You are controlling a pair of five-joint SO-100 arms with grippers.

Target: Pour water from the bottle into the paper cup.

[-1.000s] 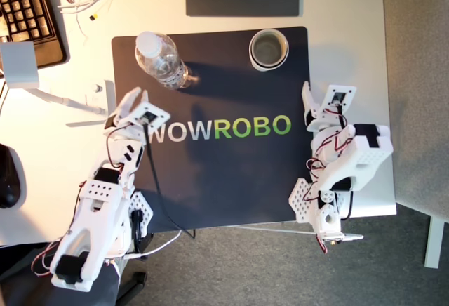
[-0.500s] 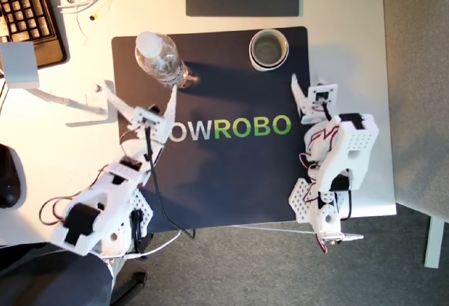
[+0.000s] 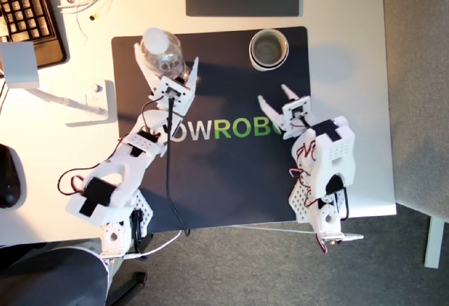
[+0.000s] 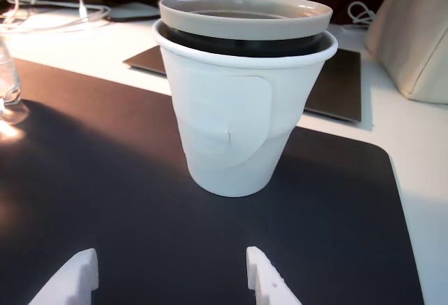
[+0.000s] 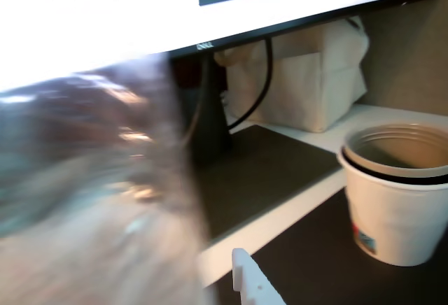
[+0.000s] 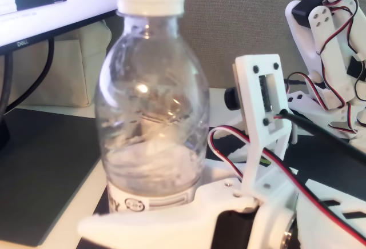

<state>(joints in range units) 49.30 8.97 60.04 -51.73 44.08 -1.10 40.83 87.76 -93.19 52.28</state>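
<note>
With the clear ribbed plastic bottle upright near the black mat's far corner between my second end effector's wide jaws, closing squarely on its label band looks wisest, while my first end effector gapes before the white paper cup.

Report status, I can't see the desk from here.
My second gripper open around the bottle, cap on. My first gripper open, short of the paper cup. Nothing between.

bottle: clear glossy plastic | paper cup: matt white paper | mat: matt black
</note>
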